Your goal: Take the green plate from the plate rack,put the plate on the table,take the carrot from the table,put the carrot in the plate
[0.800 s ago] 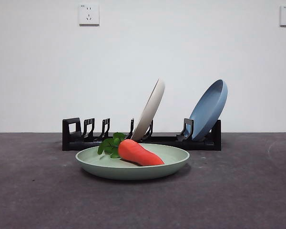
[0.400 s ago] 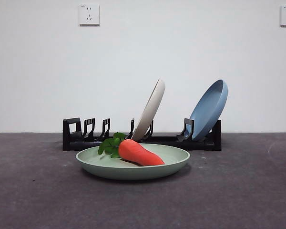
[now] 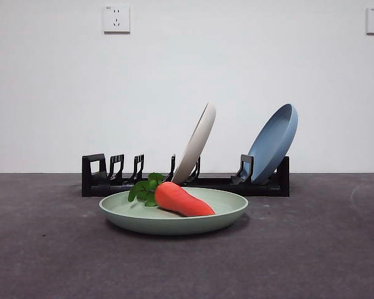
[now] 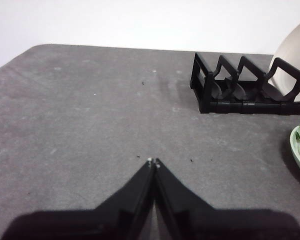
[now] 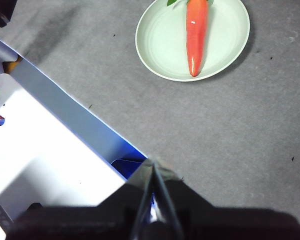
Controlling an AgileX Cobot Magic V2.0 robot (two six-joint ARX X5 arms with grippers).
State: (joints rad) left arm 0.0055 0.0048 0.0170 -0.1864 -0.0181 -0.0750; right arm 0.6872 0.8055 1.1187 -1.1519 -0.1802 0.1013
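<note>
Carrot is lying flat in the green plate, leaves pointing toward the plate rack, tip toward the near rim. That plate sits flat on the table just in front of the rack, not touching it as far as I can see. Still in the rack: a cream-white plate leaning in a middle slot and a blue plate leaning at the far right end. The slots on the left end are bare black holders.

Neither arm is anywhere near the stuff. The left tool has its jaws pressed together with nothing between them, hanging over bare table off to the side of the rack's end, with only the plate's edge peeking in at the side of its camera. The right tool is also pinched closed and empty, well back from the plate, up over the table edge beside some white and blue structure.

Two wall sockets on the white wall behind.
</note>
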